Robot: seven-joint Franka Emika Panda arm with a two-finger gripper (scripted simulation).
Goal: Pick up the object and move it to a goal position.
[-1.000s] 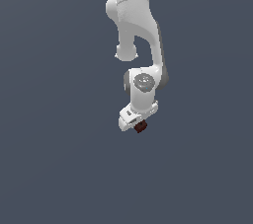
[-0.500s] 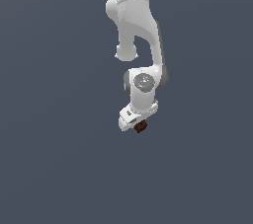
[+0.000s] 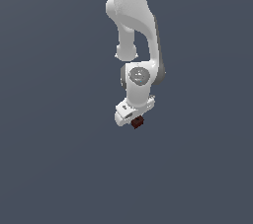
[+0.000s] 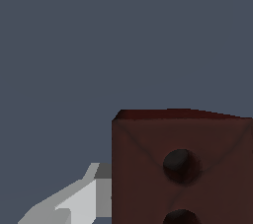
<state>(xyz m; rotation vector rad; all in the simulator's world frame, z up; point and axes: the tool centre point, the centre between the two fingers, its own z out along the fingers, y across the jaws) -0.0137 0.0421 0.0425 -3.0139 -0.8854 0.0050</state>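
Cube filled the near part of the wrist view, dark red-brown with two round dark spots on the face toward the lens; it sat right up against the camera, so it was at the gripper, not away from it. One pale gripper finger showed just beside the cube's side face, apparently touching it. The other finger was out of frame, so the wrist view alone could not confirm a pinch from both sides.

In the exterior view the gripper hung under the white arm, pointing down, with the cube poking out at its tip toward the exterior view's bottom. Fingers looked drawn in around the cube, so my read was closed on it, pinching it. Cube too blocky to have any long axis worth noting. Only one arm here, so no question of which was nearer.

Counter was a flat slate-grey field with no edges or corners visible in either view, so the cube could not be placed against them; whether it was lifted off the counter or resting on it could not be told either. No goal marker showed in either view. Judged step: carrying phase, grasp likely made, and direction to the goal could not be read from here.
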